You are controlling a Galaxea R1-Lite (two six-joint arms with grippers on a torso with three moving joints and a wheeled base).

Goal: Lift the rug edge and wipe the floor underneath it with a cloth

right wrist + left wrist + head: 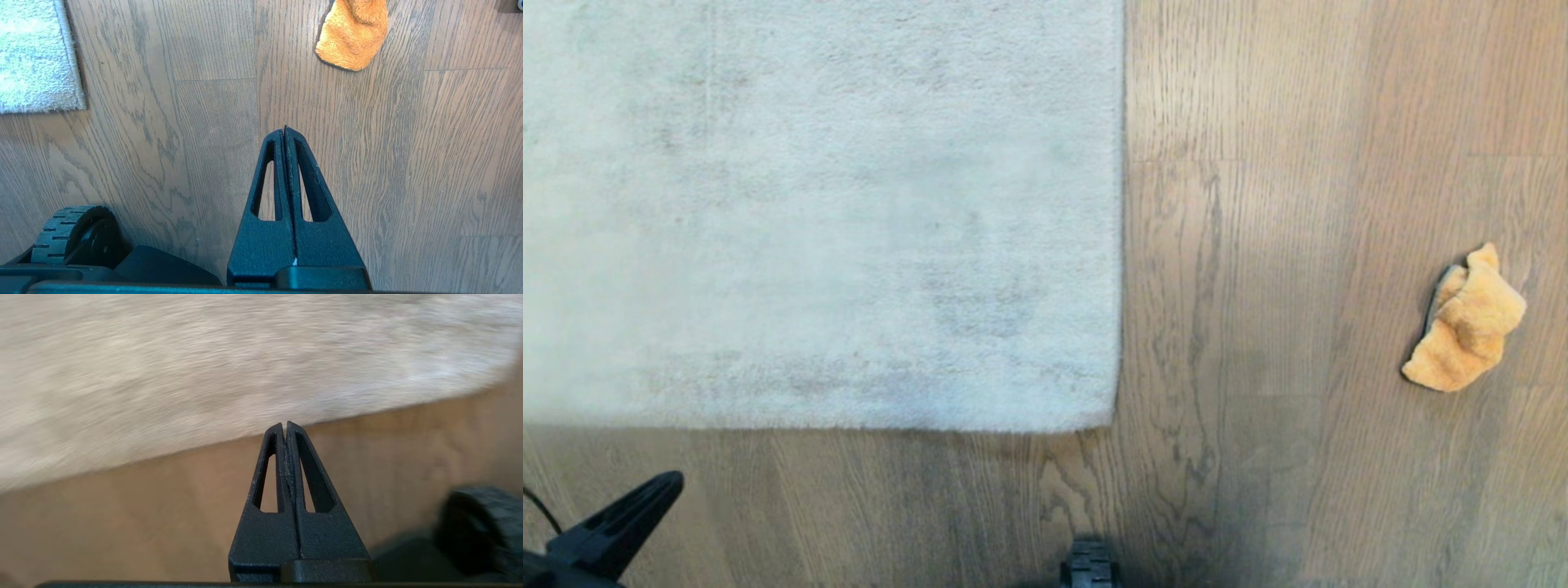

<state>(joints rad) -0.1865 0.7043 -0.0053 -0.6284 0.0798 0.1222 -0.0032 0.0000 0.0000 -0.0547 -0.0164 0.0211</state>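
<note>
The left gripper (286, 424), jaws pressed together and empty, pointed at the rug edge (261, 430), which probably ran crosswise just ahead; the cloth (1466, 322) lay nearer the right arm.

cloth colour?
Orange-tan, fluffy, with a greyish reverse; the cloth shows best in the head view.

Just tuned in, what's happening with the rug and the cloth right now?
Nothing is held yet. The rug lies flat, its near edge down on the floor. The left gripper, jaws shut, is over bare floor just short of that edge. The cloth lies crumpled off to the right, untouched. The right gripper, also shut, is over bare floor.
</note>
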